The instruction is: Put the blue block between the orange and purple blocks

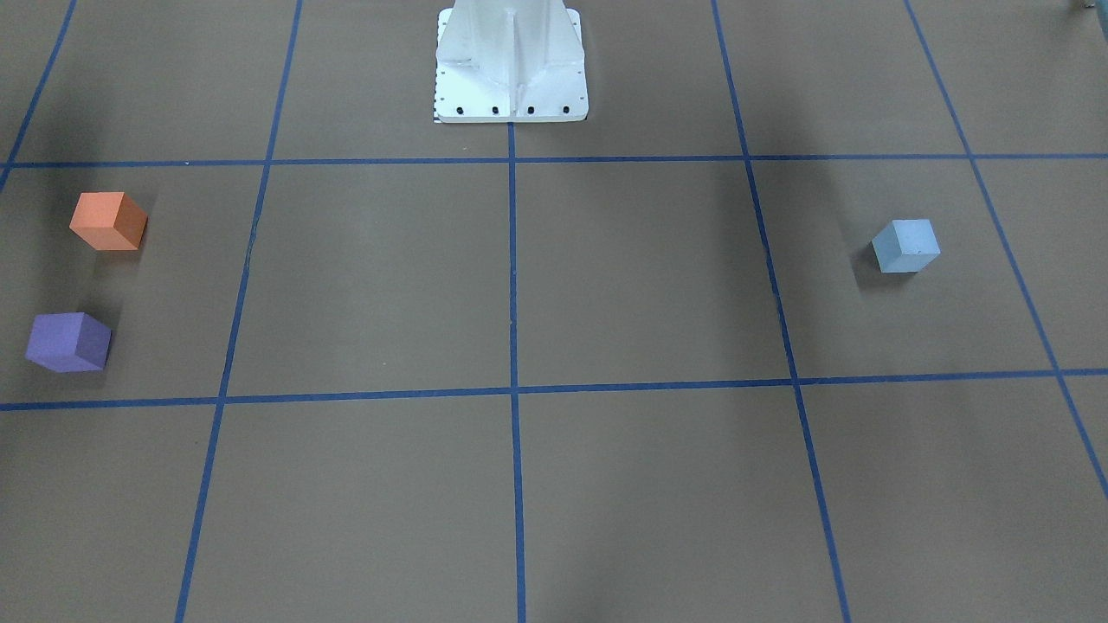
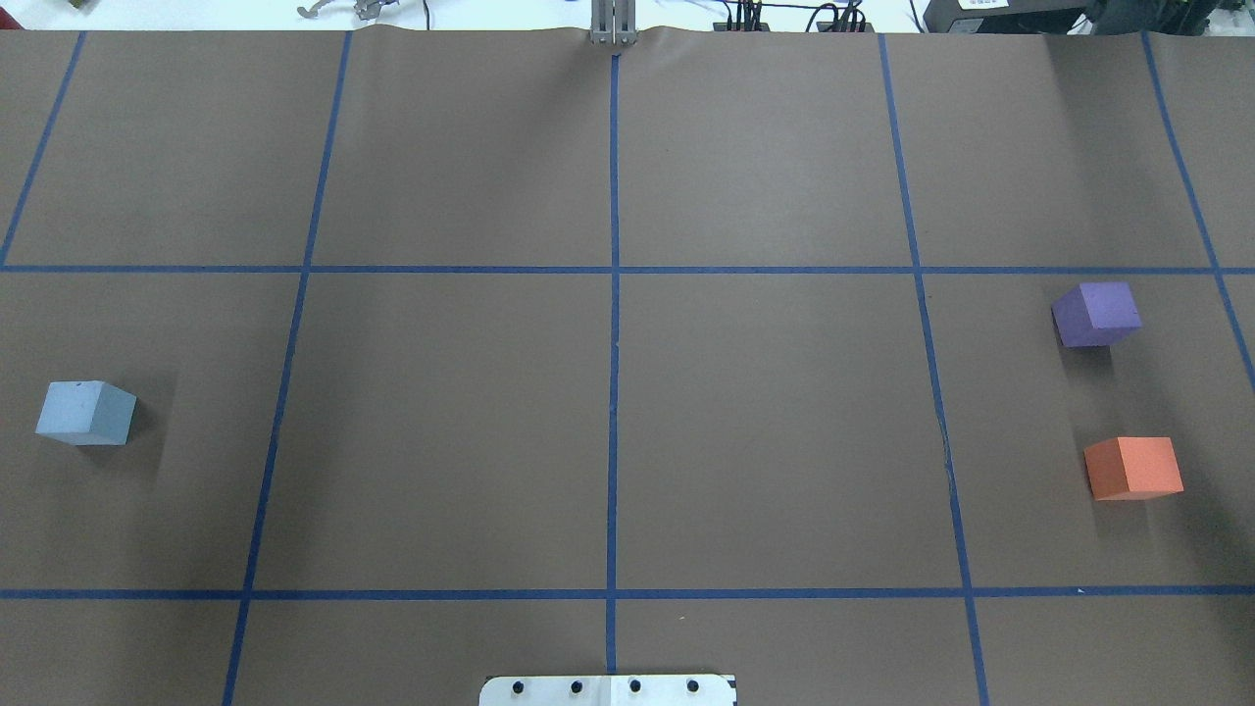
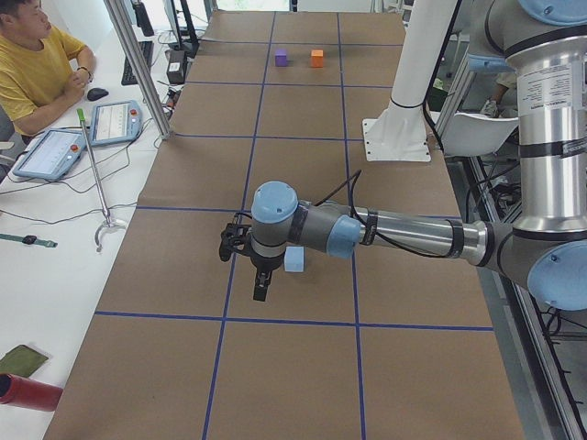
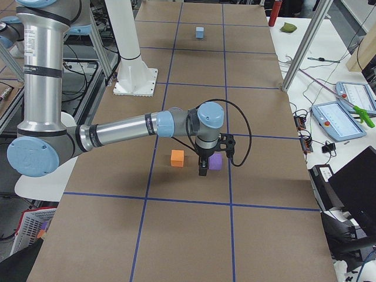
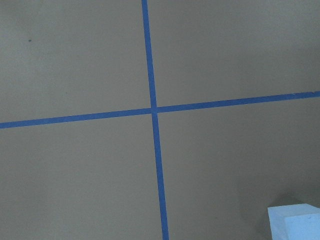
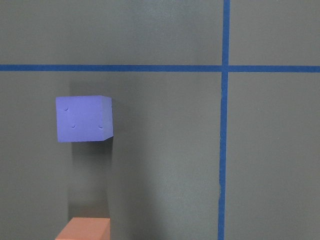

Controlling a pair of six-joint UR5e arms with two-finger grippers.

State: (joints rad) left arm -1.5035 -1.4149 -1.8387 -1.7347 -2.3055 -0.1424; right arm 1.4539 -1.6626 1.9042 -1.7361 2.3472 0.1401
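Beneath me lies brown worktop (image 5: 75,60), with a blue tape cross (image 5: 153,109) near the middle. Well below and to the right of that cross I see a corner of the pale blue block (image 5: 295,222), cut off by the frame's edge.

The left gripper (image 3: 261,291) and right gripper (image 4: 203,171) show only in the side views, dark and too small to tell how their jaws stand. In the exterior left view the left arm (image 3: 404,235) covers part of the blue block (image 3: 295,261), of which the left wrist camera catches just one corner at its bottom-right edge, while in the exterior right view the right gripper hides part of the purple block (image 4: 217,162). The orange block (image 6: 84,230) is cropped by the right wrist view's bottom edge, the robot's base plate (image 2: 608,690) by the overhead view's.
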